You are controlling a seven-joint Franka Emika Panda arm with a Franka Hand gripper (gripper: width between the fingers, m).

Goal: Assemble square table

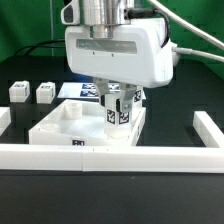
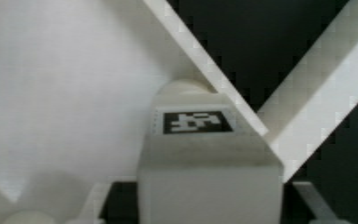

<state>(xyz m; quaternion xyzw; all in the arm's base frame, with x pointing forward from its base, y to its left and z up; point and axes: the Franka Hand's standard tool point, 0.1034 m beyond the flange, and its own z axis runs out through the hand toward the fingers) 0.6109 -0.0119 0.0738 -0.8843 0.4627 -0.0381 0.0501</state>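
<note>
The square table's white tray-like top [image 1: 70, 124] lies in the middle of the black table, with a small tag on its near edge. My gripper [image 1: 119, 106] hangs over the top's corner at the exterior view's right, shut on a white tagged leg [image 1: 120, 110] held upright. The leg's lower end is at the top's surface; whether it touches I cannot tell. In the wrist view the leg [image 2: 202, 160] fills the space between my fingers [image 2: 91, 200], and the top's smooth inside [image 2: 69, 90] lies beyond it. Two more legs [image 1: 17, 91] [image 1: 45, 92] lie loose at the exterior view's left.
A low white border wall [image 1: 110, 155] runs along the front and turns back on the right [image 1: 208, 127]. The marker board [image 1: 80, 90] lies flat behind the table top, partly hidden by my hand.
</note>
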